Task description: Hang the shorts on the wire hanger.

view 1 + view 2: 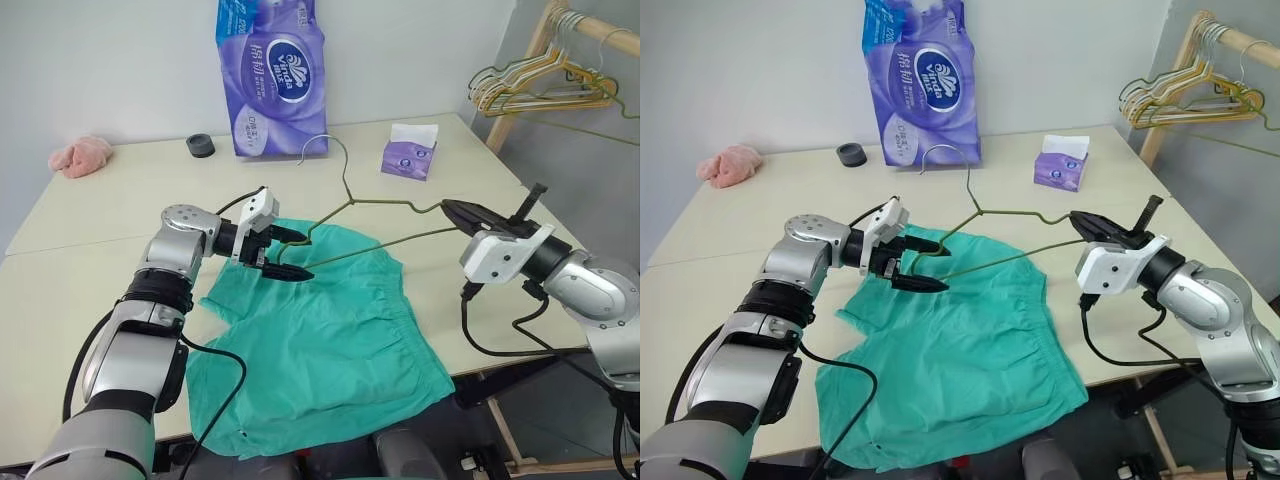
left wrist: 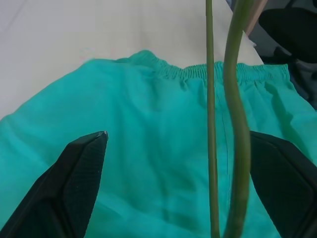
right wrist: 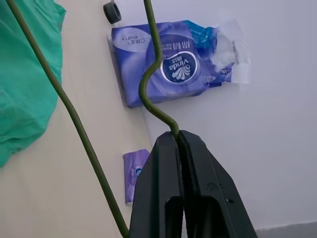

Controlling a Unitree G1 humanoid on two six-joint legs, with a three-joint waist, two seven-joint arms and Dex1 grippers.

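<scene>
Gripping one end of the hanger [image 1: 385, 205], the right pincer [image 1: 458, 211] is clamped fully shut on the wire (the right wrist view shows the wire pinched between its two closed fingers), and it carries the hanger slanting above the table [image 1: 120, 215], the gripped end higher, the hook [image 1: 325, 150] rising on the far side towards a purple tissue pack [image 1: 270, 75]. The hanger's other end reaches across to the left pincer [image 1: 290, 254], whose fingers stand wide apart with nothing held; in the left wrist view two strands of the wire pass through the gap between them, nearer one finger than the other, and I cannot tell whether the wire touches that finger. The shorts [image 1: 320, 340] lie spread flat on the table directly under and in front of the left pincer, their gathered waistband [image 2: 198, 72] turned towards the right pincer and the lower part hanging over the near table edge. Beyond the right pincer sits a small purple tissue box [image 1: 408, 152]. Beyond the left pincer, well apart, lie a black ring [image 1: 201, 146] and a pink cloth [image 1: 82, 156]. A bunch of hangers [image 1: 535, 85] hangs on a wooden rail [image 1: 610, 30] behind the right pincer.
</scene>
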